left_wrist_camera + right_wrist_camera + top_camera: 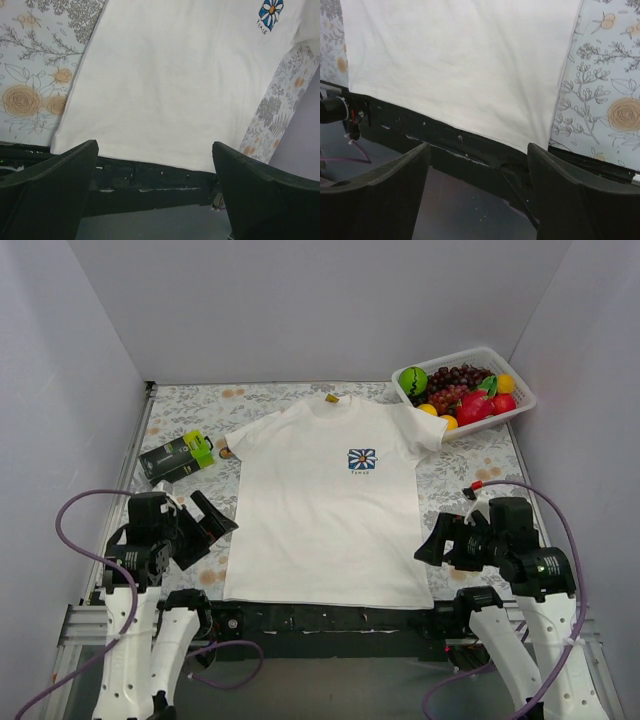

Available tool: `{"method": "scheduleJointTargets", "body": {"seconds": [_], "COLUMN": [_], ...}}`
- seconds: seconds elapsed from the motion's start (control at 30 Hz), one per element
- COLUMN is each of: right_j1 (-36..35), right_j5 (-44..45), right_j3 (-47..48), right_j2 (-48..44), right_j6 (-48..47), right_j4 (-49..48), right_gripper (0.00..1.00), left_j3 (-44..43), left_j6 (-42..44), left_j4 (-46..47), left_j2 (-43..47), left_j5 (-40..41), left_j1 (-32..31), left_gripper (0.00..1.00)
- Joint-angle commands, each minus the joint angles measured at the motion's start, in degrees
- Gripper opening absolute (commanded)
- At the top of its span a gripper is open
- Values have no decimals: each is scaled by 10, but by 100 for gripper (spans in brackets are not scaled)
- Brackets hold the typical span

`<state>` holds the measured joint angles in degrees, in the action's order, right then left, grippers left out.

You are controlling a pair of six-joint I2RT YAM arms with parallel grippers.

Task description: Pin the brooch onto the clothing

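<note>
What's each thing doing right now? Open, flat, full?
White short-sleeved T-shirt: spread flat, nothing pinned on.
Tiny round brownish brooch: loose beside the sleeve, unpinned.
Left gripper: open, empty.
Right gripper: open, empty.
White plastic basket: full of fruit.
Black-and-green box: lying flat.

The T-shirt (320,505) lies flat mid-worktop (470,475), neck away from the arms. Left of its sleeve sits a box (177,457), with the brooch (226,453) between them, just beside the sleeve. Behind its right sleeve stands a basket (520,400) holding fruit (455,390). The left claw (215,530) and right claw (430,540) flank its hem.
</note>
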<state>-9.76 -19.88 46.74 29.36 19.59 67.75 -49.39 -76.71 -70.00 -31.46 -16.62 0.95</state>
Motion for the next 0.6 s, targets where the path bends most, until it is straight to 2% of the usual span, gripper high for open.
{"method": "scheduleJointTargets", "body": {"seconds": [0.0, 0.1, 0.23, 0.27, 0.4, 0.57], "right_j1": [1, 1, -6, -10, -52, -123], "right_j5": [-31, -55, -34, -11, 62, 123], "right_j3": [-20, -66, -75, -70, -36, 15], "right_j2": [19, 55, 152, 170, 261, 372], "right_j6": [18, 13, -7, -10, -14, -7], "right_j4": [-109, -181, -249, -275, -328, -400], "right_gripper": [85, 85, 85, 85, 85, 84], "left_j3": [-19, -5, -8, -19, -74, -192], "left_j6": [22, 34, 55, 60, 65, 53], "left_j4": [86, 150, 229, 237, 282, 326], "left_j2": [-55, -110, -217, -269, -381, -512], "left_j5": [40, 30, 4, 9, 41, 66], "left_j1": [-2, -1, -1, -2, -25, -40], "left_gripper": [98, 98, 98, 98, 98, 98]}}
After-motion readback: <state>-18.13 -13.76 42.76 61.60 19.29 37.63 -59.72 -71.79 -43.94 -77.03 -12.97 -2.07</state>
